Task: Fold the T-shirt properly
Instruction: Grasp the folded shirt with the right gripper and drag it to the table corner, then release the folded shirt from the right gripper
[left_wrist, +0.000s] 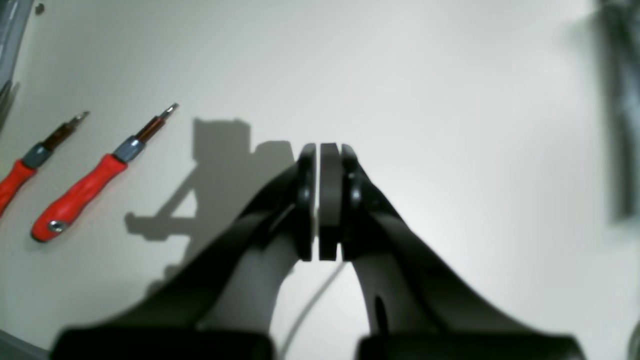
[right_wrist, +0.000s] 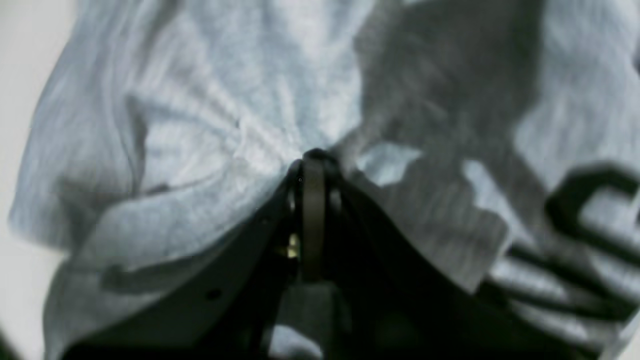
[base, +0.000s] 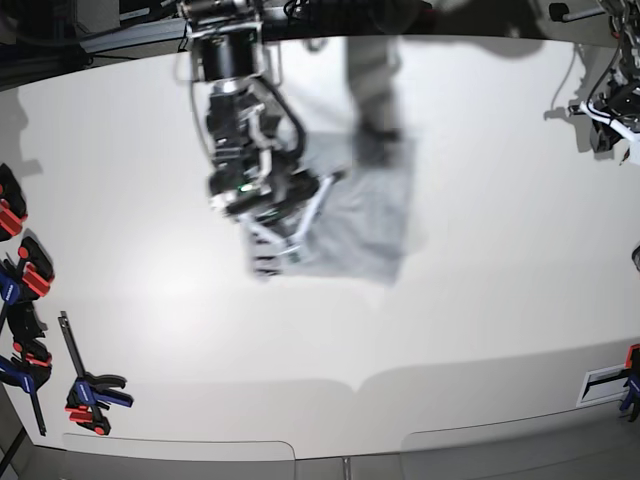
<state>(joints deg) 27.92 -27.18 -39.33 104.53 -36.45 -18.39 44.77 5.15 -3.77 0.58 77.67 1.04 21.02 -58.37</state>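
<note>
The T-shirt (right_wrist: 210, 115) is light heather-grey and fills the right wrist view, with black block lettering (right_wrist: 590, 200) at its right. My right gripper (right_wrist: 312, 156) is shut on a pinch of its cloth, and creases fan out from the fingertips. In the base view the T-shirt (base: 365, 215) lies bunched at the table's far centre, with the right gripper (base: 290, 225) over its left side. My left gripper (left_wrist: 320, 150) is shut on nothing above bare white table, away from the shirt. In the base view the left gripper (base: 603, 105) sits at the far right edge.
Two red-handled screwdrivers (left_wrist: 95, 180) (left_wrist: 20, 172) lie on the white table (base: 480, 300) left of the left gripper. Red, black and blue clamps (base: 88, 392) (base: 22, 290) line the table's left edge. Another clamp (base: 630, 380) sits at the right edge.
</note>
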